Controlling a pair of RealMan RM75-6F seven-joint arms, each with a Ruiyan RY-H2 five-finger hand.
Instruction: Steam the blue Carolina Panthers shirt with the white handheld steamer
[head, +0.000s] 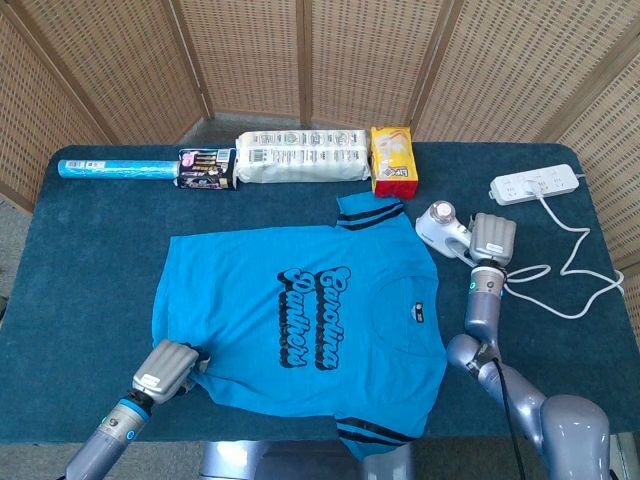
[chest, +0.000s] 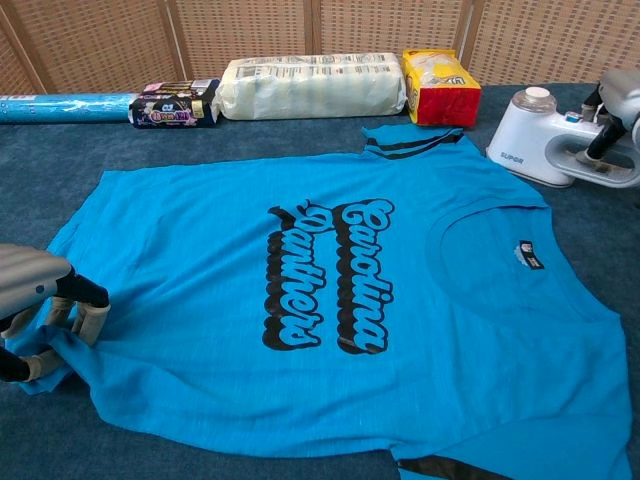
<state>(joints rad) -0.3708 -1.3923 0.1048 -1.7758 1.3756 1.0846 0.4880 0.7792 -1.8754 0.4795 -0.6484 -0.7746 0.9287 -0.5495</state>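
Observation:
The blue Carolina Panthers shirt (head: 300, 320) (chest: 330, 290) lies flat, print up, in the middle of the dark table. The white handheld steamer (head: 440, 223) (chest: 540, 140) sits low on the table just beyond the shirt's far sleeve, off the cloth. My right hand (head: 492, 238) (chest: 620, 110) grips its handle from the right. At the near left, my left hand (head: 168, 368) (chest: 45, 305) holds the shirt's hem corner, and the cloth bunches under its fingers.
A white power strip (head: 535, 185) and its looping cord (head: 570, 270) lie right of the steamer. Along the far edge stand a blue roll (head: 115, 170), a dark packet (head: 205, 168), a white pack (head: 300, 157) and a yellow-red pack (head: 393, 160). A wicker screen is behind.

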